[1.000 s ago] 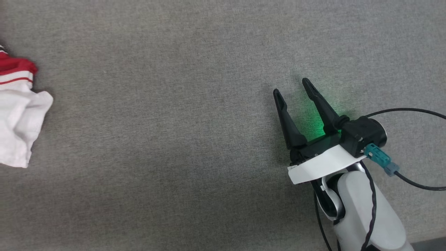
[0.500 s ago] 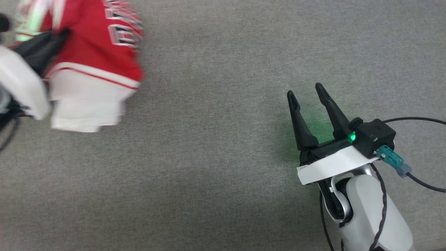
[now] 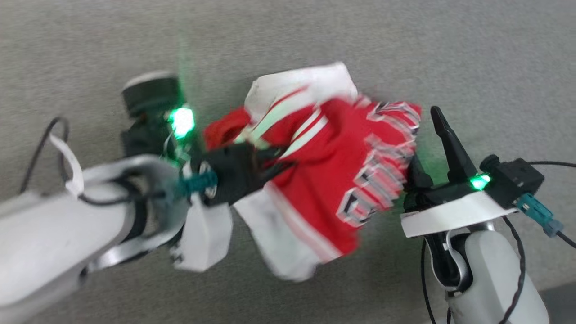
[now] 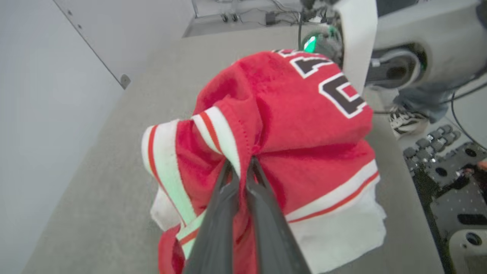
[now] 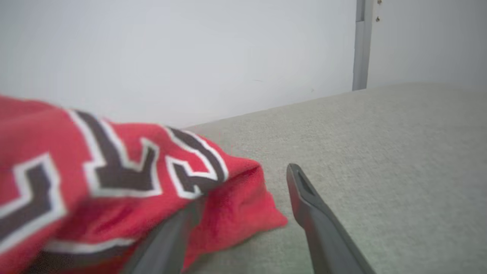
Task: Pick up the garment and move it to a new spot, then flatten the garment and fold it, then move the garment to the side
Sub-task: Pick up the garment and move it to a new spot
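Garment [image 3: 333,180] swung rightward, crumpled red-white folds pinched by left gripper [image 4: 241,165]; right gripper [image 3: 420,130] fingers wide.

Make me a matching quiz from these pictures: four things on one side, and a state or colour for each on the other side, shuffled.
Things:
1. left gripper
2. right gripper
3. lettering
4. table

States and colours:
A. grey
B. fingers shut on the red jersey
C. black with a white outline
D. fingers spread open

Pairs: 1-B, 2-D, 3-C, 4-A
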Available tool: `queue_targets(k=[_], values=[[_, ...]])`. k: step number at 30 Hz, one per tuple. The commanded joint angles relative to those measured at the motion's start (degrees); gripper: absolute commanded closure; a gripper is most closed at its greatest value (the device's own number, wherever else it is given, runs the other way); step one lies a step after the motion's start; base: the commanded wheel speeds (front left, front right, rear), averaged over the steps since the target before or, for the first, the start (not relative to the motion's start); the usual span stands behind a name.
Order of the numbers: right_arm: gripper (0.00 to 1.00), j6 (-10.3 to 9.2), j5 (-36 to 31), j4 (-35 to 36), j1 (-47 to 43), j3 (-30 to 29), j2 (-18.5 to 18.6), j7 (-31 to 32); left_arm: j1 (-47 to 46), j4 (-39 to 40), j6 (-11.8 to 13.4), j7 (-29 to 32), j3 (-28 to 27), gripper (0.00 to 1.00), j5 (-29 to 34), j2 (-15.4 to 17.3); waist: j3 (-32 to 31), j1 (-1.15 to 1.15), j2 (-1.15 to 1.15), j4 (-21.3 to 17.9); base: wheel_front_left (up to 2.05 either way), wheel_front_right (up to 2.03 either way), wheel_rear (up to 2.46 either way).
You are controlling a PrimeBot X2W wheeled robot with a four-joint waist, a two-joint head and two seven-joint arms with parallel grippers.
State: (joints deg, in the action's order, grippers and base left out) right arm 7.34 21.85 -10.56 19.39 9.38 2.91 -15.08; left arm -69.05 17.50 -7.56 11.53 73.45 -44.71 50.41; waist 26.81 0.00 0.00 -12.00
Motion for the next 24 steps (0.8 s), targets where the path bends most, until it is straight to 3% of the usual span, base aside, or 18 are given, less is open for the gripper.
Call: queue_targets(k=[1, 4, 10, 13, 19, 24], values=[[0.00, 0.27, 0.7, 0.7, -0.9, -0.2, 0.0, -0.1, 1.9, 1.5, 0.1, 3.2, -0.1, 1.00, 1.3, 2.2, 0.9, 0.00, 0.00, -2.0, 0.00, 0.00, 0.00], [0.00, 0.27, 2.3, 1.3, -2.5, -1.0, 0.0, -0.1, 2.8, 2.3, 0.1, 7.8, -0.2, 1.00, 4.6, 6.7, 1.3, 0.00, 0.00, -3.7, 0.00, 0.00, 0.00], [0.00, 0.27, 4.6, 1.9, -4.5, -1.2, 0.0, -0.1, 3.3, -4.3, 0.1, 6.4, -0.1, 1.00, 13.2, 11.7, 1.5, 0.00, 0.00, -5.2, 0.00, 0.00, 0.00], [0.00, 0.27, 5.2, 2.1, -4.8, -0.7, 0.0, -0.1, 4.1, -7.0, 0.1, 5.3, -0.1, 1.00, 16.5, 12.0, 1.7, 0.00, 0.00, -5.7, 0.00, 0.00, 0.00], [0.00, 0.27, 6.0, 2.3, -4.1, 0.1, 0.0, -0.1, 7.6, -6.1, 0.1, 7.0, 0.0, 1.00, 11.2, 9.7, 2.2, 0.00, 0.00, -6.2, 0.00, 0.00, 0.00], [0.00, 0.27, 6.0, 2.7, -3.6, 0.0, 0.0, -0.1, 8.7, -4.7, 0.1, 9.2, 0.0, 1.00, 11.1, 9.2, 2.6, 0.00, 0.00, -6.3, 0.00, 0.00, 0.00]])
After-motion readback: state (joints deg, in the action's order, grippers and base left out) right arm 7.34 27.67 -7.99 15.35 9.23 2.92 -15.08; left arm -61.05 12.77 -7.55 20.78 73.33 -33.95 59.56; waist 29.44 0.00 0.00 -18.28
